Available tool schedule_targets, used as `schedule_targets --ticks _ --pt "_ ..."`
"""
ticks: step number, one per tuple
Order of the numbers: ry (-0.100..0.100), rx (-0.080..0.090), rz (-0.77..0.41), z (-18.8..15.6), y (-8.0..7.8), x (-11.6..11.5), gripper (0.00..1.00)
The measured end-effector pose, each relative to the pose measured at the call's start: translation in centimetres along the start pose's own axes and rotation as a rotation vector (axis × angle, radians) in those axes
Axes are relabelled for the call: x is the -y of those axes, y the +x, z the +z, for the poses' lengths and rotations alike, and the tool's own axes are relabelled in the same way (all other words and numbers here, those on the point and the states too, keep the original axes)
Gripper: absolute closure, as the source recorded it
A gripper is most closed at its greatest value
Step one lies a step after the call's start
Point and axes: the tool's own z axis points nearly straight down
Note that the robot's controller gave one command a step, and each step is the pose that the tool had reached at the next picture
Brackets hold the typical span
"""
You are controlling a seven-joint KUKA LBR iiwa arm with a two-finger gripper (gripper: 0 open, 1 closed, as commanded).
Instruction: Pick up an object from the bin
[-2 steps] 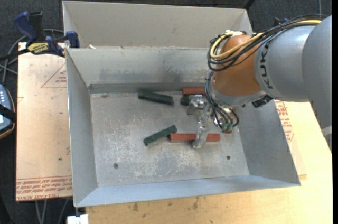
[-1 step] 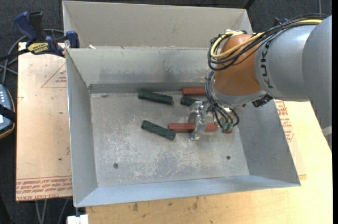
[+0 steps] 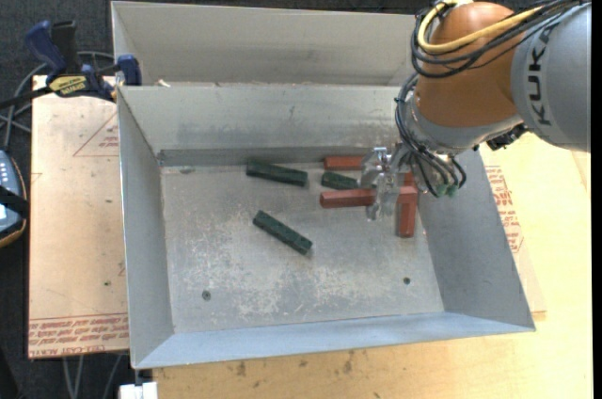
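My gripper (image 3: 380, 185) is low in the bin's right half, open, its silver fingers (image 3: 376, 164) standing among a cluster of small bars. The right end of a red-brown bar (image 3: 340, 199) lies just at the lower finger. A second red-brown bar (image 3: 342, 163) lies near the back wall by the upper finger. Between the two sits a short dark green block (image 3: 340, 182). A third red-brown bar (image 3: 406, 212) lies lengthwise just right of the gripper. Nothing is visibly held.
Two long dark green bars lie further left: one (image 3: 277, 173) near the back wall, one (image 3: 282, 232) slanted in the middle of the floor. The arm and its orange cover hang over the bin's right rear corner.
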Motion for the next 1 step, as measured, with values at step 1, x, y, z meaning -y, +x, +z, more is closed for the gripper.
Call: schedule_targets --ticks 1 --pt "0.000 0.001 -0.036 -9.13 0.84 -1.50 1.00"
